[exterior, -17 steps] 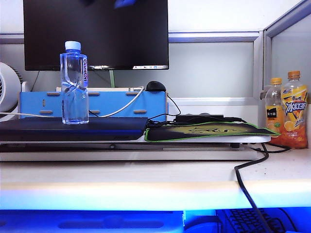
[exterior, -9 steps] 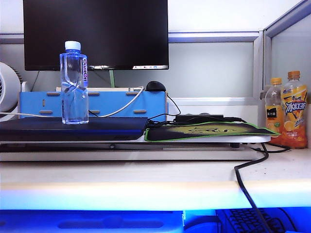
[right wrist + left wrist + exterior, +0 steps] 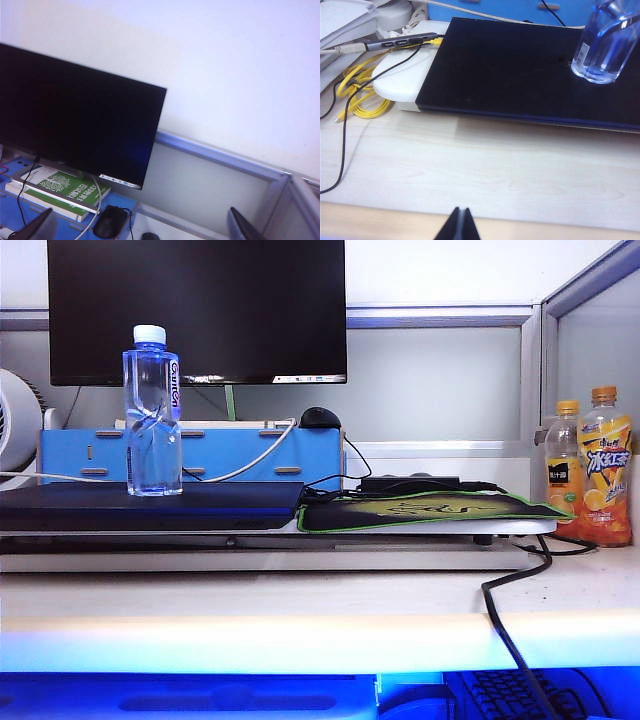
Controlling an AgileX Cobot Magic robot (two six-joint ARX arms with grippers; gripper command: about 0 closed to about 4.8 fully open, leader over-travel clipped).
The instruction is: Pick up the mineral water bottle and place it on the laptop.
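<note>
A: Where is the mineral water bottle at this moment?

B: It stands upright on the laptop, around the middle of the lid's visible part in the exterior view. No gripper touches it. I judge the placing is done, and the step in hand is only to take the arms away cleanly.

A: And the grippers?

B: The left gripper hangs low over the wooden desk, in front of the laptop and well apart from the bottle. Its two fingertips meet in a point, so it is closed and holds nothing. The right gripper is lifted high and looks at the monitor; its fingers stand wide apart at both sides, empty.

A: How to finish well?

B: Keep both arms away from the bottle. It is tall, with a narrow pinched waist, so I think a small push can tip it.

A: What about the surfaces?

B: The bottle is clear blue-tinted plastic with a white cap. The laptop lid is flat, dark and glossy, probably slippery. The desk is pale wood grain.
</note>
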